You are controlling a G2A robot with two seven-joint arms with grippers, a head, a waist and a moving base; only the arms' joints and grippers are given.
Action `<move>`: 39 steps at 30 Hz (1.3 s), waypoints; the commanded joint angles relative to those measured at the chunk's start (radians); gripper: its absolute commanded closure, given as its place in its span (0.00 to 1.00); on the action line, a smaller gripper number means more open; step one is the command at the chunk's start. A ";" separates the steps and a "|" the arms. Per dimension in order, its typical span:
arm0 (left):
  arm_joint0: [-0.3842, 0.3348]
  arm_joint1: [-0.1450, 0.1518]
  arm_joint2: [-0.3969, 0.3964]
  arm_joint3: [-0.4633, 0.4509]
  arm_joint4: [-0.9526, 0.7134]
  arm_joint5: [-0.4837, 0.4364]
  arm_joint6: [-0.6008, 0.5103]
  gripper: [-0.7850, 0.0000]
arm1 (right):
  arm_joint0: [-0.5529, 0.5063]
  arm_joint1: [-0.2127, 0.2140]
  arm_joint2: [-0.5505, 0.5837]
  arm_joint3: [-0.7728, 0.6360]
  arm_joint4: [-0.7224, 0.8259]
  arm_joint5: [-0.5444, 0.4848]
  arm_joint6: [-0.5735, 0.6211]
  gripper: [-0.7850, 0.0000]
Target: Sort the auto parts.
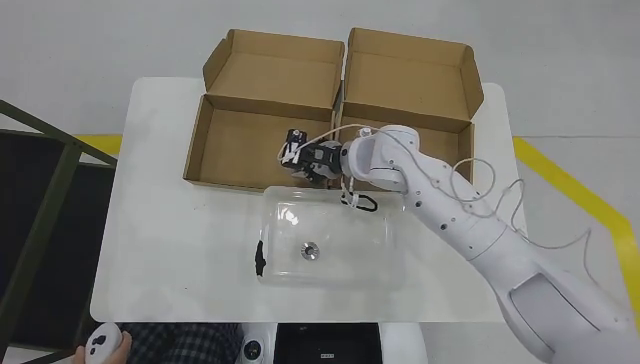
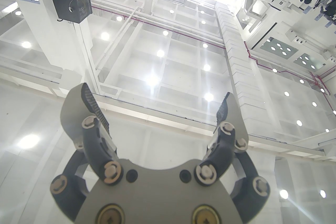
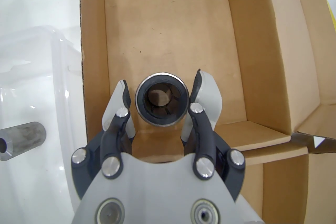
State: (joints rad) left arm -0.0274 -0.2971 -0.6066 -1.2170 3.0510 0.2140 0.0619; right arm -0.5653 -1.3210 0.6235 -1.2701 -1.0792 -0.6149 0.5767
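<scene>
**A:** How is your right hand set?

**B:** My right hand point(image 3: 160, 79) is part open, with one finger on each side of the ring part point(image 3: 141, 107). One pad touches it or nearly does. The other pad shows a slim gap.

**A:** What does the part look like?

**B:** It is a short hollow sleeve with a black rim and a metal band, its open end facing my wrist. It sits inside the cardboard box point(image 3: 168, 12), near the wall next to the clear tub point(image 3: 31, 64). My left hand point(image 2: 155, 104) is spread wide, pointing at the ceiling point(image 2: 183, 51).
</scene>
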 commanded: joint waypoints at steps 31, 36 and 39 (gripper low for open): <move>0.000 0.000 0.000 0.000 0.000 0.000 0.000 0.00 | -0.473 0.146 0.308 -0.619 -0.132 -0.200 0.019 0.30; 0.000 0.000 0.000 0.000 0.000 0.000 0.000 0.00 | -0.540 0.166 0.333 -0.651 -0.223 -0.251 0.014 0.27; 0.000 0.000 0.000 0.000 0.000 0.000 0.000 0.00 | -0.572 0.175 0.339 -0.650 -0.256 -0.271 -0.005 0.28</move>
State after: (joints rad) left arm -0.0274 -0.2971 -0.6066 -1.2170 3.0510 0.2140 0.0619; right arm -1.1307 -1.1481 0.9618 -1.9223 -1.3279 -0.8816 0.5761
